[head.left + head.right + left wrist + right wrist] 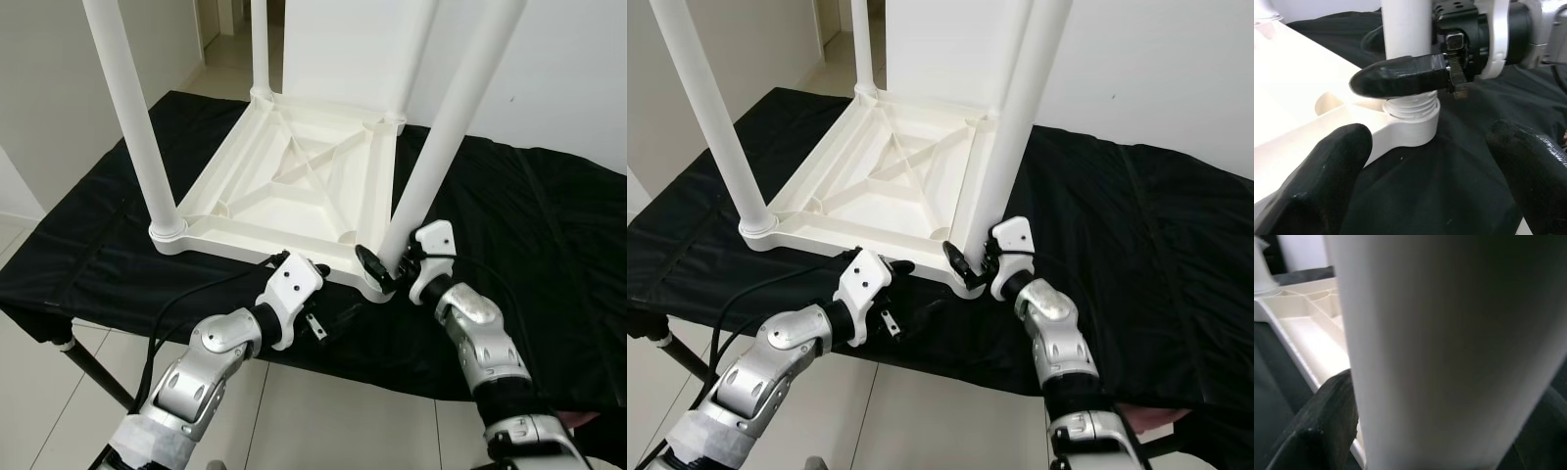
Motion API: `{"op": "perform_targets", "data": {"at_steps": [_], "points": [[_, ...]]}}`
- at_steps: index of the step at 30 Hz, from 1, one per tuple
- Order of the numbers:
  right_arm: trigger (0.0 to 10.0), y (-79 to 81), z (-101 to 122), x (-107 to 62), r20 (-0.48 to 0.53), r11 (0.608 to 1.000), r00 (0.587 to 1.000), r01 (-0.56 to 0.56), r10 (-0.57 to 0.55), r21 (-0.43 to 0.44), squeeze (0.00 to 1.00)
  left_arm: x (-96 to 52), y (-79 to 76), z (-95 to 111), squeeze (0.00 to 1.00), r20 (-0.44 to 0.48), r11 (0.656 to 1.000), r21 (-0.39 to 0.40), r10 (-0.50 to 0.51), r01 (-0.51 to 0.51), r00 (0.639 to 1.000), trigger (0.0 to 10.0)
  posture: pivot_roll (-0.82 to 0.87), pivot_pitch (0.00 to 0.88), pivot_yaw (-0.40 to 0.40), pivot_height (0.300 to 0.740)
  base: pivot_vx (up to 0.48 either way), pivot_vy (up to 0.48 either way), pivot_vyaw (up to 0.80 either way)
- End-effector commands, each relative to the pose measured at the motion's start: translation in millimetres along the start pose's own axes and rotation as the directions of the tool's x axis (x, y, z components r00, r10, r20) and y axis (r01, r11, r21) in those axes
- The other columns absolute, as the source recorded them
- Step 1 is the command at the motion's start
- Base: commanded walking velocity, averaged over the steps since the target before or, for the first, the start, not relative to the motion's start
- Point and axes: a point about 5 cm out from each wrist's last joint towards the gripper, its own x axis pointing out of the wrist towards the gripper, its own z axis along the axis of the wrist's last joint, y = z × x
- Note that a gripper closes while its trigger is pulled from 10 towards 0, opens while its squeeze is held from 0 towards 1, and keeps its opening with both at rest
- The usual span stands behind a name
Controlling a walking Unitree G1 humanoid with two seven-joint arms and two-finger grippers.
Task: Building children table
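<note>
White plastic tabletop (294, 181), inverted, underside ribs facing up, resting on black cloth (549, 245) draped over a work surface. Four white legs in view, rising from the corners: near-left leg (132, 117), far-left leg (259, 49), far-right leg partly cropped at the frame top, and near-right leg (446, 137), tilted slightly and seated in the near-right corner socket (1413, 125). Exposed thread visible at that leg's base in the left wrist view, just above the socket collar.

Right arm: extended forward from lower right, elbow bent, forearm angled up toward the table's near-right corner. Right gripper (390, 264) clamped on the near-right leg just above the socket; one black finger (1400, 76) across the front of the leg in the left wrist view, the other behind it. Leg wedged between both fingers in the right wrist view.

Left arm: reaching forward from lower left, elbow low, wrist raised to the near edge of the tabletop, beside the near-right corner. Left gripper (328, 318) spread wide, holding nothing, fingers (1322, 171) hovering over the cloth just short of the socket, pointed at the leg base. Black cable (196, 294) trailing along the left forearm across the cloth edge.

Pale tiled floor (323, 411) below the surface edge; white wall (568, 69) behind.
</note>
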Motion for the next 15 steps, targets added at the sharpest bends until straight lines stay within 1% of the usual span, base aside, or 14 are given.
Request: {"op": "perform_targets", "data": {"at_steps": [1, 2, 4, 5, 9, 10, 13, 15], "points": [[10.0, 2.5, -4, 5.2, -0.032, 0.999, 0.998, -0.050, 0.050, -0.005, 0.00, 0.6, -3.4, 1, 0.00, -0.002, 0.999, 0.003, -0.043, 0.043, 0.999, 10.0, -0.04, 0.000, -0.057, 0.740, 0.000, 0.000, 0.00], [10.0, 2.2, -4, 8.0, -0.042, 0.998, 0.997, -0.066, 0.066, -0.012, 0.00, 0.7, -3.1, 1, 0.00, -0.001, 0.999, 0.003, -0.042, 0.042, 0.999, 10.0, -0.04, 0.000, -0.057, 0.740, 0.000, 0.000, 0.00], [10.0, 2.2, -4, 8.0, -0.042, 0.998, 0.997, -0.066, 0.066, -0.012, 0.00, 0.7, -3.1, 1, 0.00, -0.001, 0.999, 0.003, -0.042, 0.042, 0.999, 10.0, -0.04, 0.000, -0.057, 0.740, 0.000, 0.000, 0.00], [6.7, 1.7, -10, 13.4, -0.086, 0.995, 0.992, -0.099, 0.097, -0.023, 0.00, 0.3, -3.5, 2, 0.00, 0.000, 0.999, 0.004, -0.041, 0.041, 0.999, 10.0, -0.03, 0.000, -0.058, 0.740, 0.000, 0.000, 0.00], [6.7, 1.0, -13, 15.3, -0.107, 0.993, 0.987, -0.120, 0.117, -0.021, 0.00, -0.1, -3.8, 2, 0.00, 0.000, 0.999, 0.005, -0.041, 0.041, 0.999, 10.0, -0.03, 0.000, -0.058, 0.740, 0.000, 0.000, 0.00], [0.0, 0.7, -17, 14.9, -0.126, 0.992, 0.984, -0.127, 0.124, -0.020, 0.00, -0.3, -4.3, 2, 0.00, -0.001, 0.999, 0.005, -0.043, 0.043, 0.999, 10.0, -0.03, 0.000, -0.059, 0.740, 0.000, 0.000, 0.00], [0.0, -1.1, -23, 13.7, -0.142, 0.990, 0.980, -0.141, 0.141, 0.009, 0.00, -0.7, -5.2, 2, 0.00, -0.002, 0.999, 0.005, -0.047, 0.047, 0.999, 10.0, -0.03, 0.000, -0.059, 0.740, 0.000, 0.000, 0.00], [0.0, -1.5, -24, 12.5, -0.149, 0.990, 0.979, -0.142, 0.141, 0.005, 0.00, -0.9, -5.2, 2, 0.00, -0.002, 0.999, 0.004, -0.047, 0.047, 0.999, 10.0, -0.02, 0.000, -0.059, 0.740, 0.000, 0.000, 0.00]]}}
